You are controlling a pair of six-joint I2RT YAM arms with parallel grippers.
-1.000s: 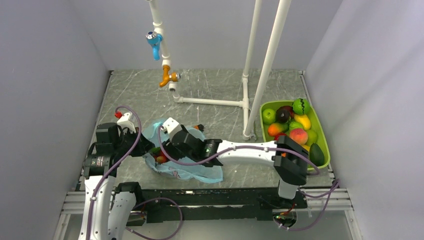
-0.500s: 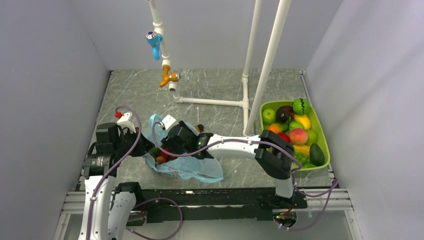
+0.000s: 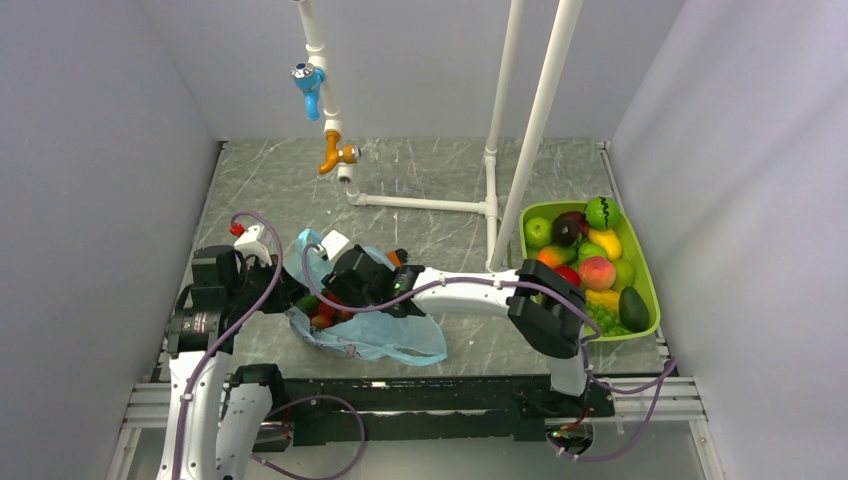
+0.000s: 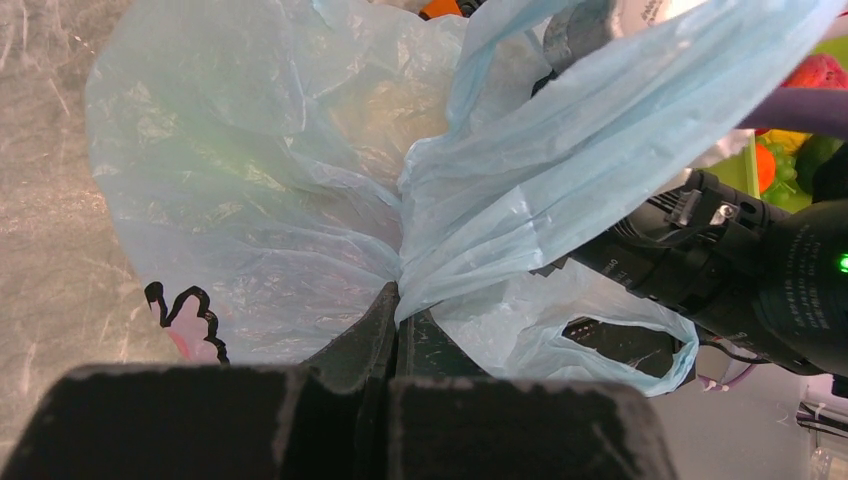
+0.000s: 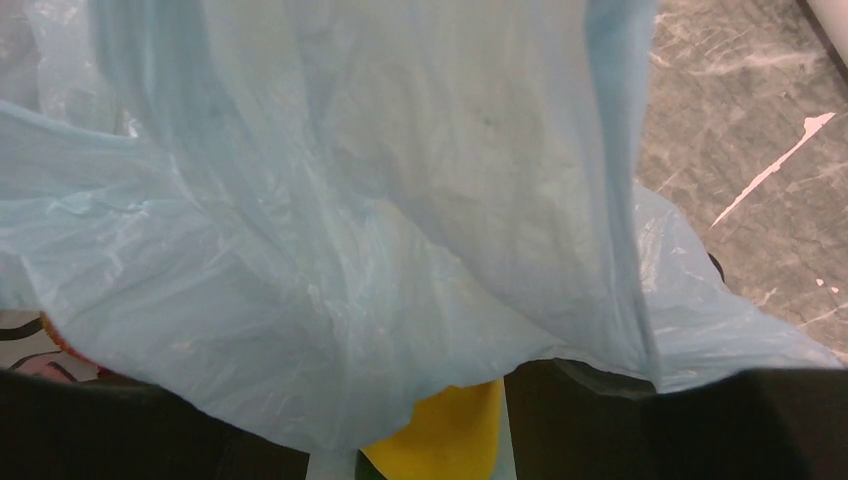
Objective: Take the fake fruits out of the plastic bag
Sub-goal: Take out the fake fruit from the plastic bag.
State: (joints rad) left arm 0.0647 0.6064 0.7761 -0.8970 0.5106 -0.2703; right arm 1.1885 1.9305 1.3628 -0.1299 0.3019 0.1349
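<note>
Two hands work the plastic bag [image 3: 390, 342], which lies at the near left of the worktop [image 3: 420, 180]: the left hand [image 4: 395, 305] pinches a fold of its rim, while the right hand [image 3: 335, 298] reaches inside (film is over its jaws, so its state cannot be told) at a yellow fruit [image 5: 440, 430]. The next move calls for drawing that fruit clear.

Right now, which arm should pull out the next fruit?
Right. The left gripper is shut on a fold of the plastic bag, so it is busy holding it. The right gripper is inside the bag at a yellow fruit, though with film over its jaws its state cannot be told.
</note>
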